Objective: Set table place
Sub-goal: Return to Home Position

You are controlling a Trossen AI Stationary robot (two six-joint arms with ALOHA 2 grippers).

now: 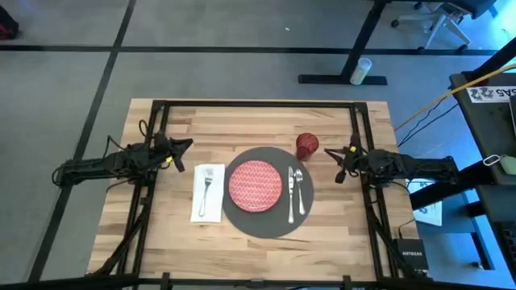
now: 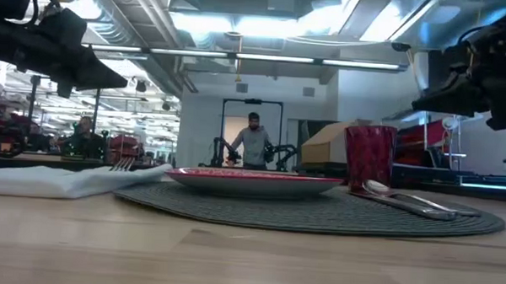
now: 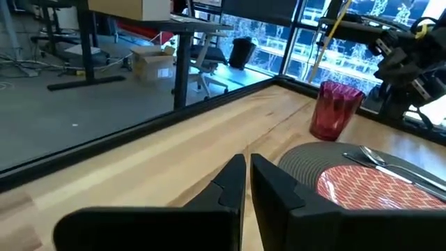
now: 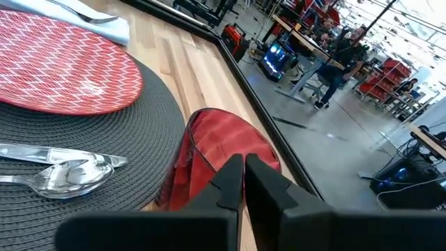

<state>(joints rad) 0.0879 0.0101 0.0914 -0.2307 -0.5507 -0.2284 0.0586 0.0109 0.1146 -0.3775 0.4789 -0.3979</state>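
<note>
A light wooden worktop (image 1: 258, 121) with a black frame carries a full place setting, flanked by two dark arms. The left pincer (image 1: 187, 145) hangs above the worktop by its left edge, its fingers (image 3: 233, 183) drawn nearly together with only a narrow slit between them and nothing held. The right pincer (image 1: 334, 153) hangs by the right edge, just beside the cup, its fingers (image 4: 230, 183) likewise almost closed and empty.

A round dark grey woven mat (image 1: 262, 224) lies midway between the left and right edges. A red patterned plate (image 1: 255, 184) sits on the mat off its centre, toward the left edge. A white napkin (image 1: 208, 209) lies flat on the bare wood on the side of the mat toward the left edge, its edge against the mat's rim.

A silver knife (image 1: 291, 195) lies on the mat just beside the plate, on the side toward the right edge, and a silver spoon (image 1: 300, 190) lies alongside it, farther from the plate. A silver fork (image 1: 207, 184) rests on the napkin, parallel to the other two.

A small dark red cup (image 1: 307, 145) stands upright at the mat's rim, on the side toward the far right corner; whether its base touches the mat cannot be told.
</note>
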